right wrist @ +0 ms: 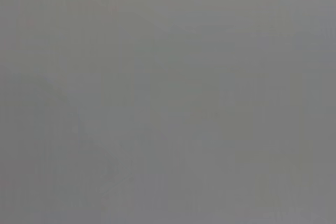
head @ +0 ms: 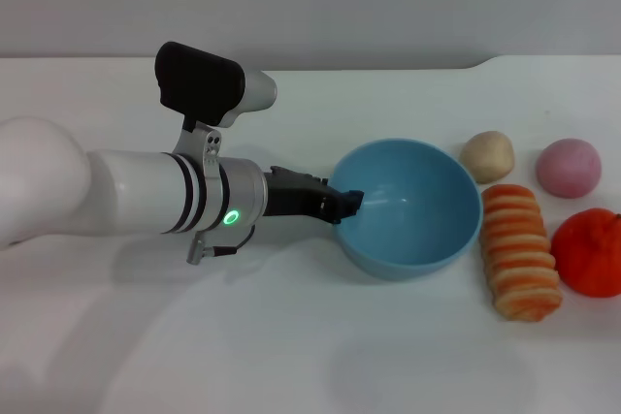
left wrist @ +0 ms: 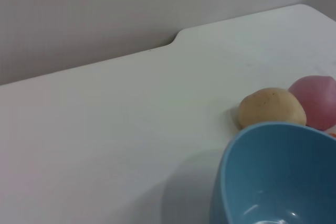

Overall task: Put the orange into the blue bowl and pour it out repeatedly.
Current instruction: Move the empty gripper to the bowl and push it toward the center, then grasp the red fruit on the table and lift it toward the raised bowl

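Note:
The blue bowl (head: 412, 206) stands upright and empty on the white table; it also shows in the left wrist view (left wrist: 278, 177). My left gripper (head: 347, 206) is closing on the bowl's near-left rim. The orange (head: 589, 251) lies on the table at the far right edge, beside the striped bread roll and apart from the bowl. My right gripper is out of view; its wrist view shows only plain grey.
A striped bread roll (head: 520, 251) lies just right of the bowl. A beige ball (head: 486, 155) and a pink ball (head: 570, 168) sit behind it; both also show in the left wrist view, beige (left wrist: 271, 107) and pink (left wrist: 315, 99). The table's back edge runs behind.

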Controlling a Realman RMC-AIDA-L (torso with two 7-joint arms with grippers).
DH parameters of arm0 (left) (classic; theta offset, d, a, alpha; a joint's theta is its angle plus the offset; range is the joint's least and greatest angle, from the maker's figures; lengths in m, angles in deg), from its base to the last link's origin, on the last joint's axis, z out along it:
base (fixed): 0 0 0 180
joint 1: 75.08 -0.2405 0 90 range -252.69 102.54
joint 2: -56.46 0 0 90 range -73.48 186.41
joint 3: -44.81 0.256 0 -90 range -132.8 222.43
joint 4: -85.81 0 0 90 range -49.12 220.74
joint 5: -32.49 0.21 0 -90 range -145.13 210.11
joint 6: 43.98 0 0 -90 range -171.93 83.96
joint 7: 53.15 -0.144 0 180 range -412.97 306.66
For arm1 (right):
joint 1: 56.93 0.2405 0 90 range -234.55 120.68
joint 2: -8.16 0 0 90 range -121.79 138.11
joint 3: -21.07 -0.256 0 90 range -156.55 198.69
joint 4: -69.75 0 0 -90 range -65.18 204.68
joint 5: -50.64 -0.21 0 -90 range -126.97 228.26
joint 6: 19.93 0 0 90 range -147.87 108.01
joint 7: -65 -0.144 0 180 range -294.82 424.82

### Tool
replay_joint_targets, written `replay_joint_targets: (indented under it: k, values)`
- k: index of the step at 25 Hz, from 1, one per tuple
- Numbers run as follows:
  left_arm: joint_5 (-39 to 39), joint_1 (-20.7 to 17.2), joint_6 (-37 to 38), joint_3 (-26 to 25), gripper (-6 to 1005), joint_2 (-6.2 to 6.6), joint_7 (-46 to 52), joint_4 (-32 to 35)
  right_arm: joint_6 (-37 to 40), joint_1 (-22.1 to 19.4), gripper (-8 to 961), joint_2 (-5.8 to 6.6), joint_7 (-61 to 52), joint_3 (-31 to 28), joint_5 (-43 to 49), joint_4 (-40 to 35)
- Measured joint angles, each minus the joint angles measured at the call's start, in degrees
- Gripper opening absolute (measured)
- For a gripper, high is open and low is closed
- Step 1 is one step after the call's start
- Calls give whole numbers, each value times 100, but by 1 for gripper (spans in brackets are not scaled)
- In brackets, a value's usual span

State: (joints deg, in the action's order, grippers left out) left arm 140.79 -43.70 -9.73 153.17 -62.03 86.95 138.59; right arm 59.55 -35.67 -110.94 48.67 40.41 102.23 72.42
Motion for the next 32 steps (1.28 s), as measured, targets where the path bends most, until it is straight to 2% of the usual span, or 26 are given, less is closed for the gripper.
replay_joint_targets:
  k: [6,12,14,18,19,20,25,28,32]
  values:
    - [-2,57,-11,1,394,2,20,3,0,4,616,3,-14,0,0,11]
    - [22,89,-104,1,160,2,-15,6,-206,-6,617,10,-259,-10,-5,23]
    - [37,114,-133,-16,3,19,-20,21,-309,1,617,13,-353,-10,-6,23]
    - [288,221,-92,-293,-1,51,-112,139,-508,-1,617,35,-722,23,12,-36]
    - [670,287,-22,-527,-2,53,-147,283,-563,-3,617,43,-845,56,62,-70]
    - [670,287,-22,-527,-2,53,-147,283,-634,-3,617,50,-994,94,135,-125]
    - [1728,438,125,-1085,-2,54,-103,644,-1167,-13,617,62,-2216,156,902,-717]
    - [2158,588,427,-1413,-2,53,-90,738,-1599,11,617,71,-3573,164,1917,-1408]
    - [2415,861,806,-1827,-2,54,-14,652,-1815,123,617,63,-5850,202,3809,-2752]
